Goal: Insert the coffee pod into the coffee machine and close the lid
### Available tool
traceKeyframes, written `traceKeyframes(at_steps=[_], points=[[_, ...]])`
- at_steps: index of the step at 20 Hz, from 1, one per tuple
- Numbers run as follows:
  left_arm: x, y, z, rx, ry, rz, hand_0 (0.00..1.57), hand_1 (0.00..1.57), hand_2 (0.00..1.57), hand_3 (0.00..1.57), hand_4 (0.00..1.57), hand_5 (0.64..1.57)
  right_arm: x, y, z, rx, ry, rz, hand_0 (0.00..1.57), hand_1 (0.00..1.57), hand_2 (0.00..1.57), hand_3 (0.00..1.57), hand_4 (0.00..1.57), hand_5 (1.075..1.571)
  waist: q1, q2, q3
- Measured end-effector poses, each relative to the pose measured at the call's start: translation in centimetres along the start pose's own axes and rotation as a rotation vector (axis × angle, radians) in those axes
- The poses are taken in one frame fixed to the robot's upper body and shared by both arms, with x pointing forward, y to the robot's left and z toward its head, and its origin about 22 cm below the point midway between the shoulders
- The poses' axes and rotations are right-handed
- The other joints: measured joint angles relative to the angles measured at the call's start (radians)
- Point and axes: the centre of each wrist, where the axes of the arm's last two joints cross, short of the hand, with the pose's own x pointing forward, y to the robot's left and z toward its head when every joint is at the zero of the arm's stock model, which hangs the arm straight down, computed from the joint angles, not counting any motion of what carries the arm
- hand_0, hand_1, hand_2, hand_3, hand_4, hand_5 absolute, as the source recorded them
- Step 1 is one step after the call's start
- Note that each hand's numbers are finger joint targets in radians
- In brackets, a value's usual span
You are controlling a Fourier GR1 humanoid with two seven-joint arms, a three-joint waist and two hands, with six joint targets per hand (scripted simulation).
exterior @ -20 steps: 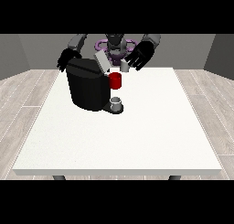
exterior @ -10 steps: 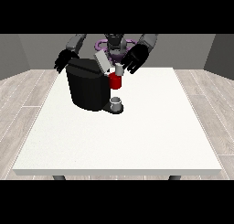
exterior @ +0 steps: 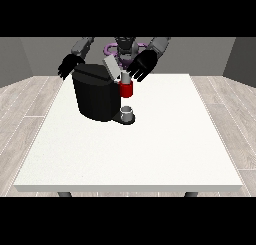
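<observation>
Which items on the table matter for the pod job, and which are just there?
Job:
- coffee machine, black
- its raised lid
- red part at the machine's front
- hand at the view's right, beside the lid

Just there:
- small grey cup under the spout
- white table

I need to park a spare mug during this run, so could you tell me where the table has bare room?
The table is bare between the coffee machine and its near edge, and everywhere toward the view's right. The far side from the left to about the middle is crowded: machine, raised lid, small cup, and both hands.
</observation>
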Motion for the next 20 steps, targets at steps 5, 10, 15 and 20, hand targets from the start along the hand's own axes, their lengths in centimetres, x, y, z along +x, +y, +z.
traceKeyframes(at_steps=[5,10,15,20], points=[[0.1,0.1,-0.1,0.004,-0.004,-0.006,1.20,1.20,1.27,1.20,0.50,1.571,-0.3,0.5,0.5,-0.003,-0.009,0.000,0.00,0.00,0.00,0.00,0.48,1.571,-0.006,0.014,-0.0001],[0.1,0.7,-0.1,-0.001,-0.013,-0.007,1.16,1.16,1.24,1.18,0.49,1.571,0.0,-0.7,0.1,-0.015,-0.027,-0.001,0.00,0.00,0.00,0.00,0.46,1.571,0.002,0.023,0.0004],[0.1,0.1,-0.2,0.001,-0.001,-0.015,1.24,1.24,1.28,1.20,0.49,1.571,0.1,-0.2,0.1,-0.010,-0.025,-0.001,0.00,0.00,0.00,0.00,0.42,1.571,-0.001,0.028,0.0001],[0.5,0.1,-0.4,-0.001,-0.005,-0.017,1.22,1.22,1.25,1.15,0.47,1.571,0.4,-0.4,-0.4,-0.016,-0.032,-0.006,0.00,0.00,0.00,0.00,0.40,1.571,0.004,0.035,0.0016]])
